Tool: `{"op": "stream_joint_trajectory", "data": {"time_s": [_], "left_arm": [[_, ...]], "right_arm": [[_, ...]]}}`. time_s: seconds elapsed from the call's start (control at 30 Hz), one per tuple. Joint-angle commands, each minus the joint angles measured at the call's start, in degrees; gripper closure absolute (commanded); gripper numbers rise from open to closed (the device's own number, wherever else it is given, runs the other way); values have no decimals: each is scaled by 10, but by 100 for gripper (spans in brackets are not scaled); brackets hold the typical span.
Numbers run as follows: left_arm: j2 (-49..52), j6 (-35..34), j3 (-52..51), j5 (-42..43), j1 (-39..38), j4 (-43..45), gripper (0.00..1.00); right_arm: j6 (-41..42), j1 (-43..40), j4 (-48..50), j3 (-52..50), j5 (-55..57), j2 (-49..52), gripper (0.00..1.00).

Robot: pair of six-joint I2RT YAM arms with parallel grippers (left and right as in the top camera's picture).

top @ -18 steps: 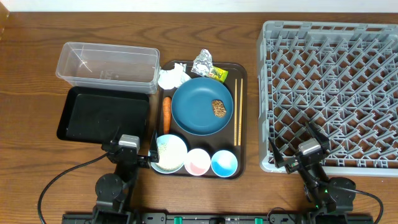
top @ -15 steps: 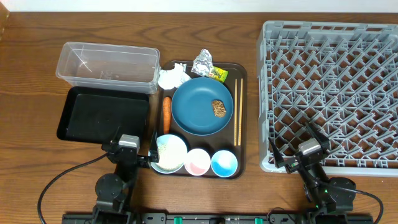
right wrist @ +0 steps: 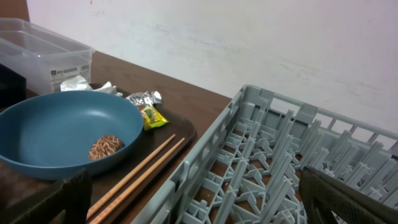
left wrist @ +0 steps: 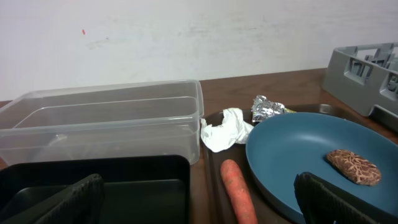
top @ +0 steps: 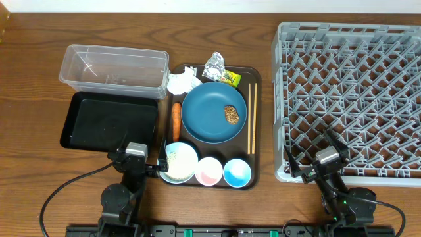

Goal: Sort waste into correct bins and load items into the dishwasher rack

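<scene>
On the brown serving tray lie a blue plate (top: pixel 207 112) with a brown food lump (top: pixel 231 114), a carrot (top: pixel 176 120), chopsticks (top: pixel 250 118), white tissue (top: pixel 183 82), a foil ball (top: pixel 213 66) and a yellow-green wrapper (top: pixel 230 78). A white bowl (top: pixel 179 161), pink cup (top: pixel 209 171) and light blue cup (top: pixel 237 172) line its near edge. Left of it are the clear tub (top: pixel 112 69) and black tray (top: pixel 108 120); the grey rack (top: pixel 348 99) stands to the right. My left gripper (top: pixel 139 153) (left wrist: pixel 199 202) is open and empty near the bowl. My right gripper (top: pixel 310 155) (right wrist: pixel 199 199) is open at the rack's near left corner.
The dark brown serving tray (top: pixel 256 155) sits between the bins and the rack. A white wall runs along the table's far edge. Both arm bases stand at the near table edge.
</scene>
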Motion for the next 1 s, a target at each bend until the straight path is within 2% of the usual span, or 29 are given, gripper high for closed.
{"op": "stream_joint_trajectory", "data": {"time_s": [0.0,0.9,0.97], "left_arm": [[-4,5,-5,6,0,-25,2],[-4,6,-5,6,0,-25,2],[-4,21,-5,-19,0,-25,2]], "right_arm": [[-4,-7,-2,0,-2,-3,1],[-4,-7,-2,0,-2,-3,1],[-4,-7,-2,0,-2,-3,1]]}}
